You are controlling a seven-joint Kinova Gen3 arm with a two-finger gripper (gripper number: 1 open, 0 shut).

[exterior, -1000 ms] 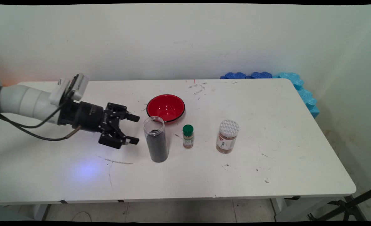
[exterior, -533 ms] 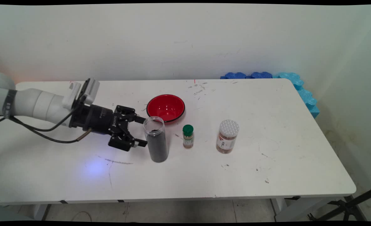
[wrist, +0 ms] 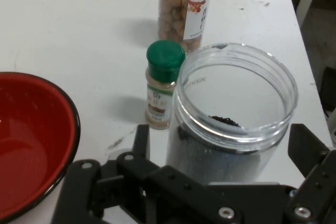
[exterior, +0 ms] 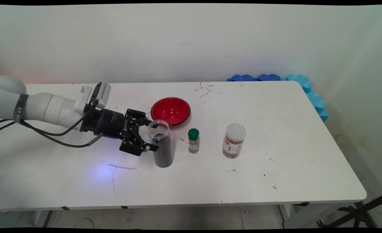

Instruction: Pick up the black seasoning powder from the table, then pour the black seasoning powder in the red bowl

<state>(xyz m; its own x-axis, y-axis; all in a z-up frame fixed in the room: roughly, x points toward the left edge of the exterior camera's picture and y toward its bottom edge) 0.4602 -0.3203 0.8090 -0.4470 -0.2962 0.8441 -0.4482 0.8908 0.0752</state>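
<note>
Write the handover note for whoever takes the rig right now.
Claw: open, one finger on each side of the open clear jar of dark grains; contact cannot be told.
Jar stands upright just in front of the red bowl.
Beyond the jar in a row: small green-capped spice bottle, then a white-lidded jar.
Nothing lifted; the bowl looks empty.
</note>
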